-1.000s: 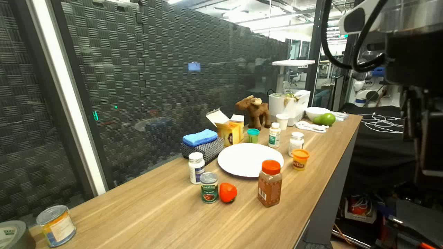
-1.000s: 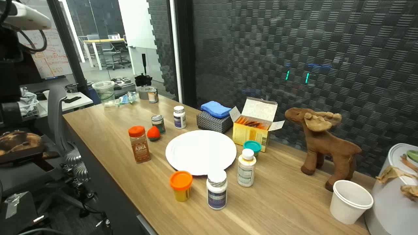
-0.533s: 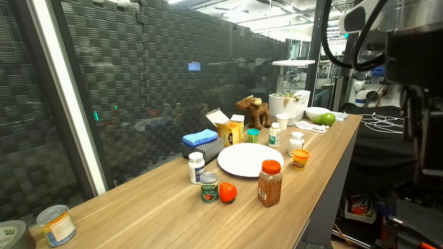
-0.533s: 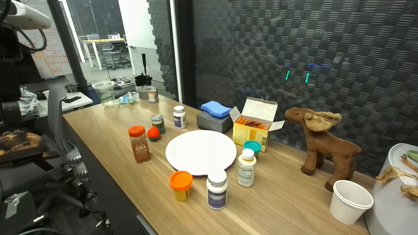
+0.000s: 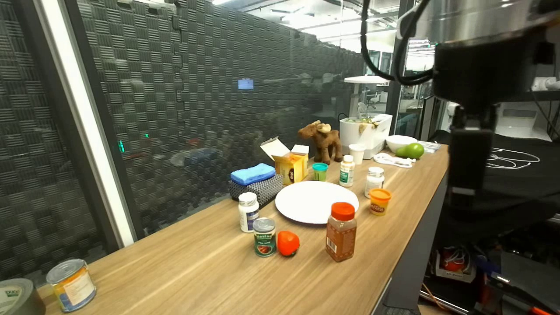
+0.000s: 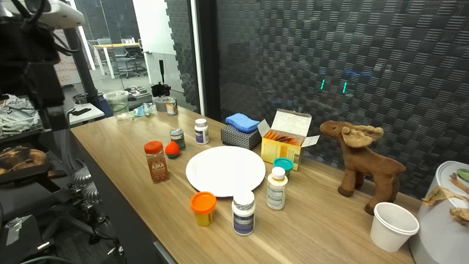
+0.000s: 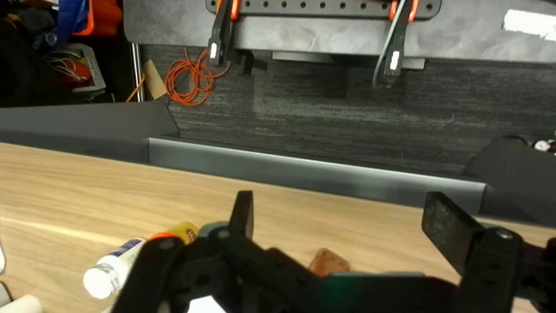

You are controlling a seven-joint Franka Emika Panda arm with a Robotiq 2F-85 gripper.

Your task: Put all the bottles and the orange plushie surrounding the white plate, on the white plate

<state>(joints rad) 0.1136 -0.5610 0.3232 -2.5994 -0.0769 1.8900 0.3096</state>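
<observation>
Collision hazards about a red-capped bottle (image 6: 156, 163)

The red-capped bottle, a likely next target, stands upright beside the white plate (image 6: 225, 170), not on it. Being tall, it would probably topple if the gripper (image 7: 339, 208) descended off-centre and caught the cap; a fall might strike the nearby red-orange lump (image 6: 172, 149), perhaps the plushie. Three white bottles (image 6: 243, 216) also stand on the table (image 6: 121, 154) around the plate; a low sweep could upset the one near the orange-lidded tub (image 6: 203, 209). Later, crowded placing may push bottles over the rim.

The gripper's jaws stand wide apart, holding nothing. The red-capped bottle lies lower and well apart from it; in both exterior views the gripper appears outside the table's long edge, though whether it hangs over the table itself cannot be told. The wrist view probably shows part of the bottle's reddish-brown body, overlapped by the gripper.
</observation>
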